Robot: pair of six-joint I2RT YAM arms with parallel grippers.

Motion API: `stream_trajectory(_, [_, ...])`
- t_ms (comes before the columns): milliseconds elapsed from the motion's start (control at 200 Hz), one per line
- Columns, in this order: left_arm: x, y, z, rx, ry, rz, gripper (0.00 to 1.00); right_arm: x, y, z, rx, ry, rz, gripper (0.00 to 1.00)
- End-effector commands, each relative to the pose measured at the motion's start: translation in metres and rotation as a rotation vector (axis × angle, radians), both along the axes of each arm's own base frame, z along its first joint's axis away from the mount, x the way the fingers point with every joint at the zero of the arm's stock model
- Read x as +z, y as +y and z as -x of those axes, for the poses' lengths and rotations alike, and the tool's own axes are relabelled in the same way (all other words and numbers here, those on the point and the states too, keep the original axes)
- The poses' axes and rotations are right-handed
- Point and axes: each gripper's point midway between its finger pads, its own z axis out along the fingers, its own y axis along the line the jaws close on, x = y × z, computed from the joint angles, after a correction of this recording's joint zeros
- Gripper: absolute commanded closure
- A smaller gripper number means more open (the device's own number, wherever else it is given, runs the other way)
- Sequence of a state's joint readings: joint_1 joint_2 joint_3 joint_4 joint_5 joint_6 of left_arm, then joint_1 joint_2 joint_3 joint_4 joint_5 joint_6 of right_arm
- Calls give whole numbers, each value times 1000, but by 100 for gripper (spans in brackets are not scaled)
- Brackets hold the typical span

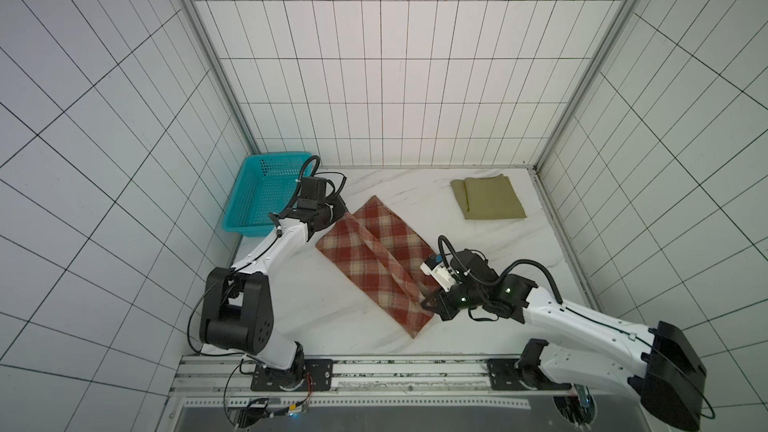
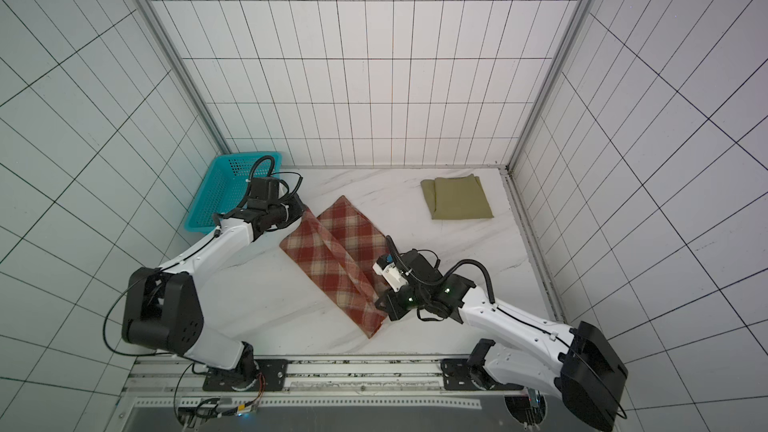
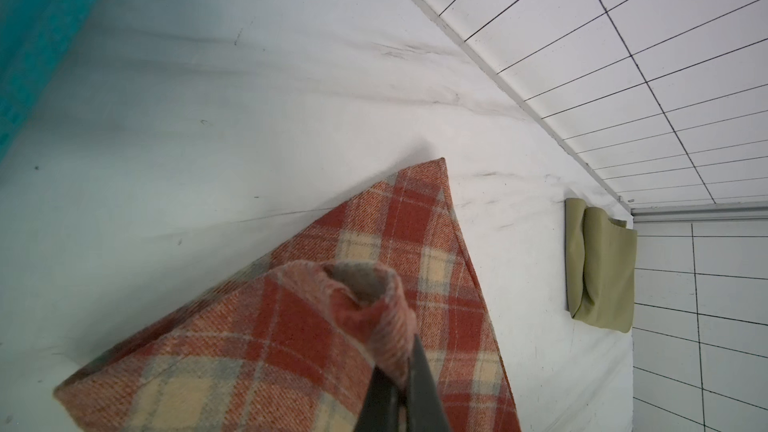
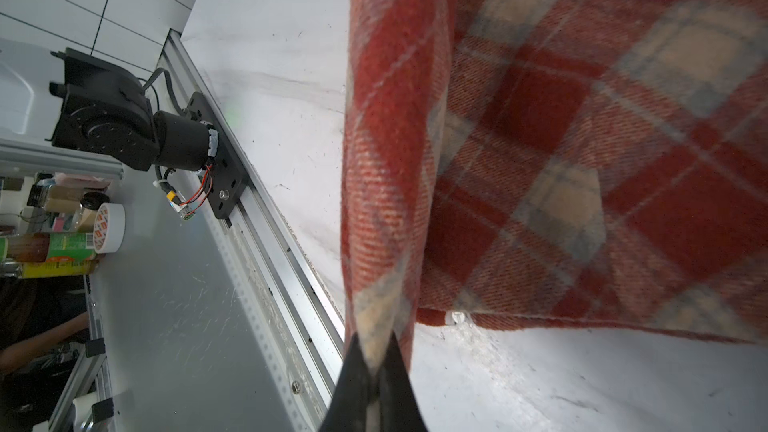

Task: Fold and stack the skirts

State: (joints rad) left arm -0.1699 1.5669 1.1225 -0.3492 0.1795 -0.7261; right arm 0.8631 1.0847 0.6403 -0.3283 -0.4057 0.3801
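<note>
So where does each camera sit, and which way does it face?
Both top views: overhead, looking down on the table, left arm, right arm, basket, plaid skirt, olive skirt.
Left wrist: on the left arm, looking past the left pincer toward the olive skirt; only that pincer shows.
Right wrist: on the right arm, looking past the right pincer toward the left arm's base.
Shared: both wrist views show the plaid skirt pinched.

Surface: white marble-patterned bench (image 1: 395, 187)
Centre: red-and-cream plaid skirt (image 1: 353, 257)
Far right: folded olive-khaki skirt (image 1: 488, 198)
Far left: teal perforated plastic basket (image 1: 262, 193)
</note>
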Motion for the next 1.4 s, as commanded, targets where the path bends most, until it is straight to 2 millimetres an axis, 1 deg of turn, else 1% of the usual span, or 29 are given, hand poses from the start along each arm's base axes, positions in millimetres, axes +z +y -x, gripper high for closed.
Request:
stream_trajectory(0, [15,-4,-25,25,-77,12,100,-22,-19,5,-43,91,76,100])
stream_trajectory(180, [7,-20,-40,1,-74,50,100,-15,-21,-9,-72,110,84,100])
stream_trajectory(340, [-2,-29,-51,-17,-68,72,100,-15,-23,-21,-105,121,100,100])
stream_trajectory(480, [-11,-34,-58,-32,-53,85,100,-16,-22,-28,-117,138,122,100])
stream_trajectory(615, [-12,-37,-63,-38,-57,96,100,-10,-21,-37,-137,134,125,100])
stream_trajectory(695, [-16,-39,-66,-43,-52,102,100,-10,-21,-42,-143,134,129,100])
stream_trajectory(870, [-27,-44,-68,-63,-39,102,100,-20,-24,-50,-153,155,167,100])
stream_trajectory(1030, [-32,-46,-68,-89,-44,95,100,-31,-27,-57,-168,164,202,100])
stream_trajectory(1065, [-33,-46,-67,-94,-44,94,100,-33,-28,-59,-172,162,211,93])
stream_trajectory(1125, [-35,-48,-67,-106,-47,95,100,-35,-29,-62,-180,158,222,87])
stream_trajectory(1249, [-38,-53,-67,-134,-56,111,100,-39,-32,-69,-199,136,249,61])
stream_trajectory(1299, [-40,-54,-66,-141,-54,116,100,-38,-34,-72,-207,120,255,53])
stream_trajectory(1339, [-41,-56,-67,-147,-56,120,100,-37,-35,-74,-216,106,262,50])
stream_trajectory(1394, [-41,-57,-67,-153,-58,126,100,-36,-37,-76,-221,89,266,48])
